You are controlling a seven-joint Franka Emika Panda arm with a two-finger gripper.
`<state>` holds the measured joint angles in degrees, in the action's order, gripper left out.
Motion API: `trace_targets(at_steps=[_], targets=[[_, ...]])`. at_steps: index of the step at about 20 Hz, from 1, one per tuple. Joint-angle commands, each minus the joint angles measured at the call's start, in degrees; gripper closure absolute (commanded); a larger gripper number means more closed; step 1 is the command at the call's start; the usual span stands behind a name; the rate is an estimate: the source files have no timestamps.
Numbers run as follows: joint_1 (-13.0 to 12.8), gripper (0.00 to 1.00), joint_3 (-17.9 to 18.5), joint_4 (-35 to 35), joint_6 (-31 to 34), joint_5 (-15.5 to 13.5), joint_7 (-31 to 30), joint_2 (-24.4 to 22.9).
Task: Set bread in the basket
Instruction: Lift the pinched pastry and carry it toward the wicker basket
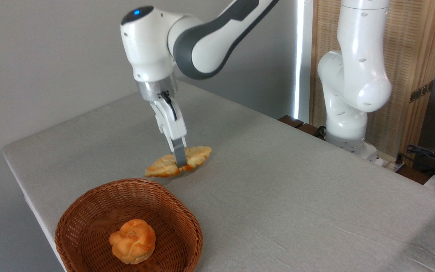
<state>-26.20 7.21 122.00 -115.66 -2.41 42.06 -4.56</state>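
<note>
The bread (196,154), a long flat golden loaf with braided ridges, is at the middle of the table just beyond the basket (74,211). My gripper (180,161) comes down on its middle and is shut on it. One grey finger shows in front of the loaf, and the other is hidden behind it. The loaf sits at or barely above the tablecloth; I cannot tell whether it touches. The round brown wicker basket stands at the front left corner, and the loaf's left tip is close to its far rim.
A small round knotted bun (132,241) lies inside the basket. The arm's white base (347,113) stands at the table's back right. Cables and dark gear (432,155) lie at the far right. The table edge (25,181) runs close on the left.
</note>
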Motion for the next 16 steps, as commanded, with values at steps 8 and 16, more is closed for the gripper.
trace_targets(at_steps=[8,16], targets=[[0.3,0.71,4.7,-11.4,0.9,-0.3,0.7,-1.3],[0.4,0.65,9.8,-11.3,-16.2,-2.3,0.7,2.4]])
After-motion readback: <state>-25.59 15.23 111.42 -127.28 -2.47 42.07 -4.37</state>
